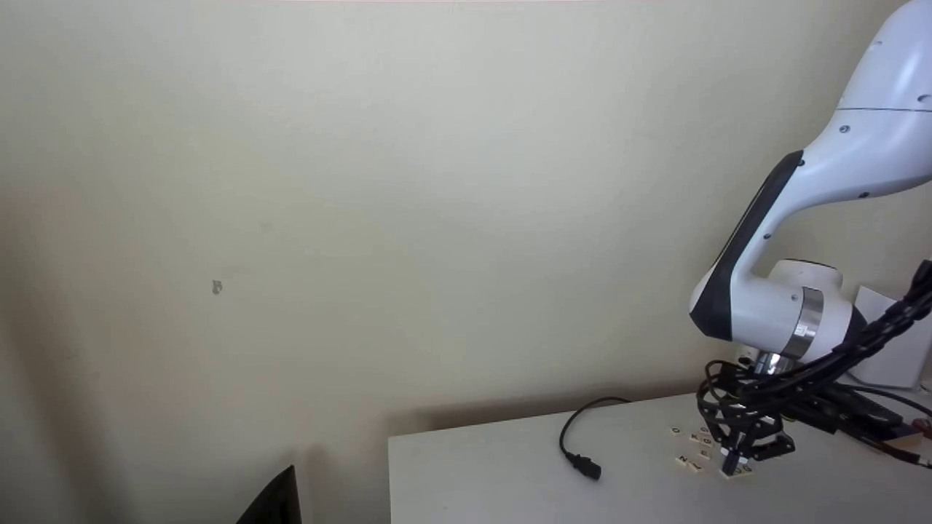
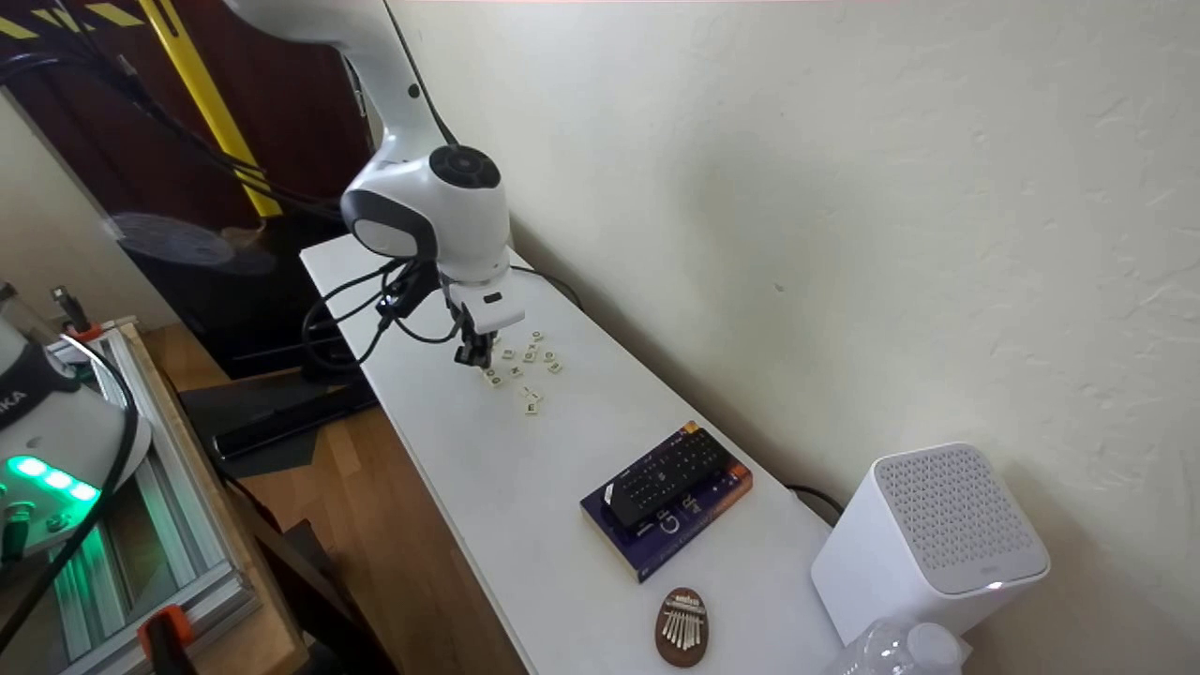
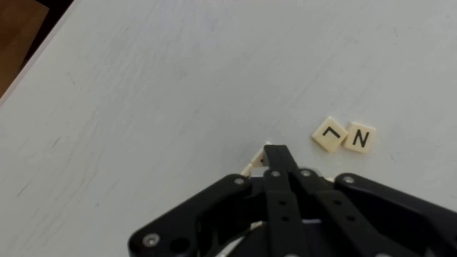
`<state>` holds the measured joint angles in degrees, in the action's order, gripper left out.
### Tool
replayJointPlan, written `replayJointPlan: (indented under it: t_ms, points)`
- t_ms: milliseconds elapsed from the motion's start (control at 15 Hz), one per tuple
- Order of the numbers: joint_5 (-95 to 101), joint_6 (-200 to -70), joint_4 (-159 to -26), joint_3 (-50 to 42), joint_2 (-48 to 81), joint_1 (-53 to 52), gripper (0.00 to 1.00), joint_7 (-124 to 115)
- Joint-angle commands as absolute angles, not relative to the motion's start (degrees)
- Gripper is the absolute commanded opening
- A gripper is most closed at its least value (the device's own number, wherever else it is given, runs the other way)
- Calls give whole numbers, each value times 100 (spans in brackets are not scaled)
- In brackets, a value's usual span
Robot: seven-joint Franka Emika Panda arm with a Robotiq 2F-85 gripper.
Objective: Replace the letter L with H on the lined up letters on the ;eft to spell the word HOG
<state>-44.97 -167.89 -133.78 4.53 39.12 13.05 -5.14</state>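
Observation:
The L tile (image 3: 330, 135) lies flat on the white table in the wrist view, touching the N tile (image 3: 359, 137). The L tile also shows in an exterior view (image 1: 696, 467). The lined-up row of tiles (image 1: 743, 471) has O and G readable at one end. My gripper (image 3: 280, 153) has its fingertips together, low over the end tile of the row (image 3: 257, 159). The fingertips hide most of that tile, so its letter is unreadable. No tile shows between the fingers. The gripper also appears in both exterior views (image 1: 730, 463) (image 2: 473, 354). I cannot identify the H tile.
Several loose letter tiles (image 2: 531, 354) lie close beside the row. A black power cable (image 1: 585, 466) lies on the table. A book (image 2: 647, 560) carrying a black keyboard, a thumb piano (image 2: 682, 628), a white box (image 2: 933, 534) and a bottle (image 2: 900, 649) stand farther along. The table edge (image 3: 39, 50) is nearby.

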Motion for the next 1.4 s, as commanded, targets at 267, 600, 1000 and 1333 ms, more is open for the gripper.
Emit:
replayJointPlan:
  t_ms: [267,600,1000,1333]
  points:
    - [-4571,-16817,-13638,703,3581,1572,0,-333]
    - [-4421,-17000,-13835,605,3411,1484,0,-28]
    - [-4314,-17139,-14064,530,3177,1414,28,454]
    - [-4320,-17160,-14051,434,3165,1348,58,626]
